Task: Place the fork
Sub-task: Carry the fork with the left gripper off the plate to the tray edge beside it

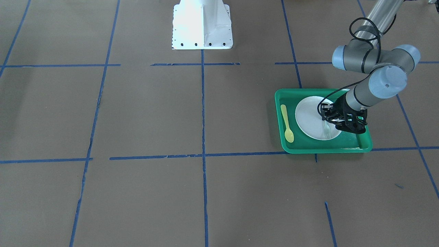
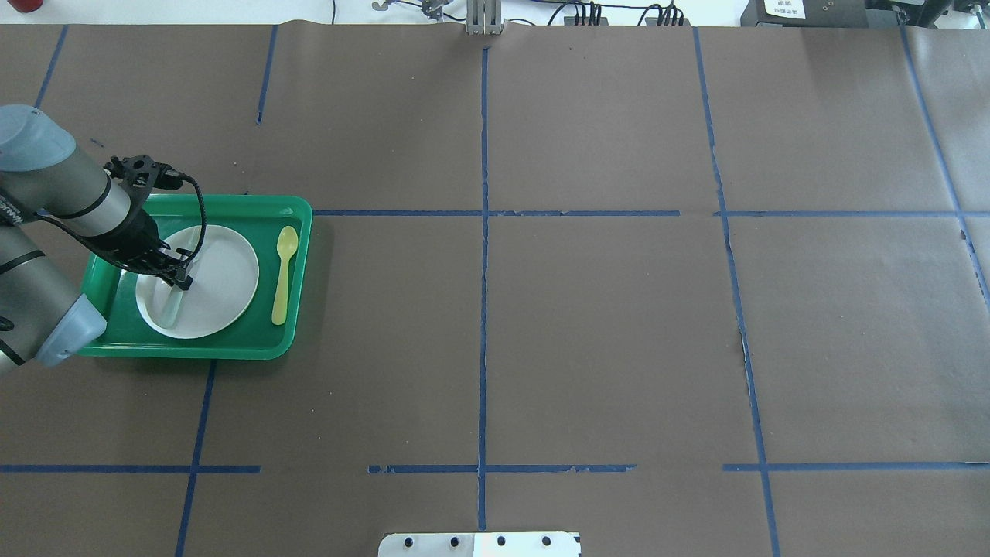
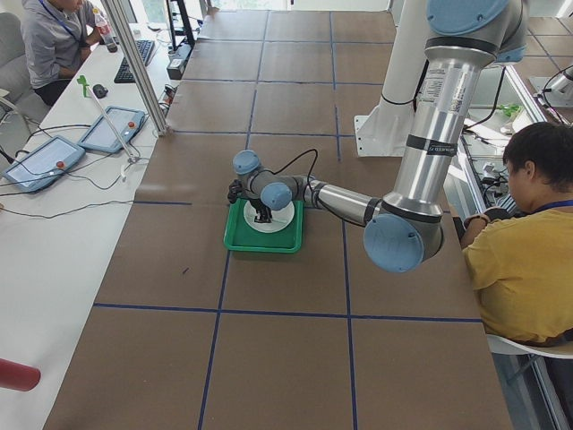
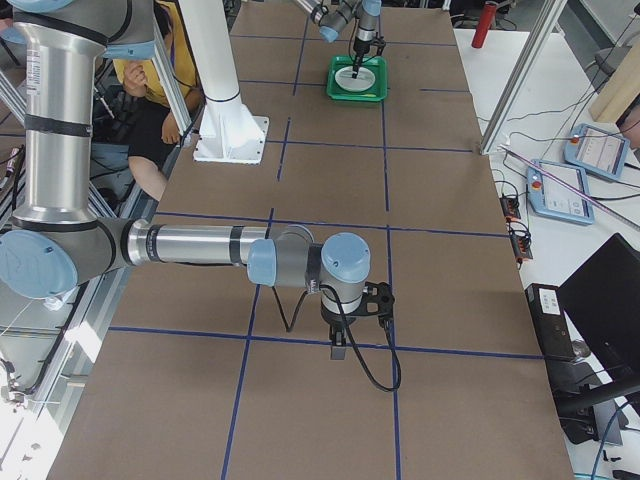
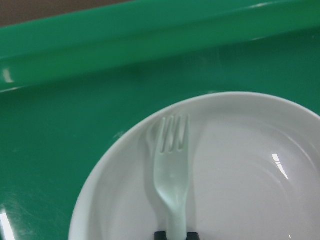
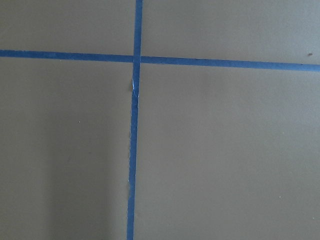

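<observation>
Left tool (image 2: pixel 182 281) hangs over the left half of the one white plate (image 2: pixel 224 271), its fingers drawn narrow on the handle end of the one fork (image 2: pixel 171 308). That fork is pale and slightly see-through. It slants from the tool toward the plate's near-left rim, and in the left wrist view its short tines stop just inside that rim. It sits low over the plate; whether the tines touch it I cannot tell.

Right of the plate, apart from it, lies the one yellow spoon (image 2: pixel 283 275) on the tray floor, its bowl pointing away from the robot and its handle running parallel to the tray's right wall. One green tray (image 2: pixel 300 232) holds plate and spoon alike and sits on the left part of the brown desk (image 2: pixel 588 325).

Well apart to the right, the right tool (image 4: pixel 340 352) hangs above the desk near a crossing of blue tape (image 6: pixel 134 150) lines. Only the side view shows it, so I cannot tell how wide it stands.
</observation>
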`<state>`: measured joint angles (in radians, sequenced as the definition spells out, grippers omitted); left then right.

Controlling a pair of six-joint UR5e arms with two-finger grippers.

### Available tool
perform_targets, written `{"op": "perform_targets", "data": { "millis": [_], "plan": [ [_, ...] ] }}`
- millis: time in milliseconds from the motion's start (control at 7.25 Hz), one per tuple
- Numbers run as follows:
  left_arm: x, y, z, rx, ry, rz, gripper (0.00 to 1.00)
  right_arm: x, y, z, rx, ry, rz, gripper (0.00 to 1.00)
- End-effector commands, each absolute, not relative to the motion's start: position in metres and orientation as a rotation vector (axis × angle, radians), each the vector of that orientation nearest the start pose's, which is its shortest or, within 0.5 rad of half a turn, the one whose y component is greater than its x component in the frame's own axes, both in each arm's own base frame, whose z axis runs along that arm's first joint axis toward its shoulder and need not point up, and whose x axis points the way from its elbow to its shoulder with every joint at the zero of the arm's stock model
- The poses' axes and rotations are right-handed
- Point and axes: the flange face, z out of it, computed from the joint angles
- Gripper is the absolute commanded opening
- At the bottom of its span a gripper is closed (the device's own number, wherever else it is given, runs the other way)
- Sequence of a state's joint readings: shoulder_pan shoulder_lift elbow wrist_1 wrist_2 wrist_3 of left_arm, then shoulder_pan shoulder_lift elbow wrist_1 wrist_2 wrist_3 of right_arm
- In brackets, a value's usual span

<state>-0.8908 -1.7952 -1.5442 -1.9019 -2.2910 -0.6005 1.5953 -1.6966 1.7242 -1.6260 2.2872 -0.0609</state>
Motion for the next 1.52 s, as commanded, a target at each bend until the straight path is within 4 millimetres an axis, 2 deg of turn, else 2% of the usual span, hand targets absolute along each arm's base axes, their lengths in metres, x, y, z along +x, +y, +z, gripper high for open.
{"op": "perform_targets", "data": {
  "millis": [0, 138, 276, 552, 828, 966, 1103, 1241, 1379],
  "plan": [
    [0.282, -0.527, 0.497, 0.045, 0.885, 0.219, 0.00, 0.079, -0.435, 0.651, 0.004, -0.717, -0.025, 1.00],
    [0.264, -0.536, 0.498, 0.058, 0.884, 0.190, 0.00, 0.079, -0.435, 0.651, 0.004, -0.717, -0.025, 1.00],
    [0.255, -0.539, 0.509, 0.040, 0.873, 0.158, 0.00, 0.079, -0.435, 0.651, 0.004, -0.717, -0.024, 1.00],
    [0.255, -0.536, 0.551, -0.053, 0.826, 0.098, 0.00, 0.079, -0.435, 0.651, 0.004, -0.717, -0.025, 1.00],
    [0.258, -0.534, 0.562, -0.088, 0.814, 0.060, 0.00, 0.079, -0.435, 0.651, 0.004, -0.717, -0.025, 1.00],
    [0.259, -0.534, 0.562, -0.090, 0.814, 0.058, 0.04, 0.079, -0.435, 0.651, 0.004, -0.717, -0.025, 1.00],
    [0.257, -0.531, 0.566, -0.090, 0.814, 0.066, 0.62, 0.079, -0.435, 0.651, 0.004, -0.717, -0.024, 1.00],
    [0.257, -0.532, 0.567, -0.088, 0.814, 0.068, 0.81, 0.079, -0.435, 0.651, 0.004, -0.717, -0.025, 1.00],
    [0.253, -0.533, 0.563, -0.082, 0.816, 0.064, 0.81, 0.079, -0.435, 0.651, 0.004, -0.717, -0.025, 1.00]
  ]
}}
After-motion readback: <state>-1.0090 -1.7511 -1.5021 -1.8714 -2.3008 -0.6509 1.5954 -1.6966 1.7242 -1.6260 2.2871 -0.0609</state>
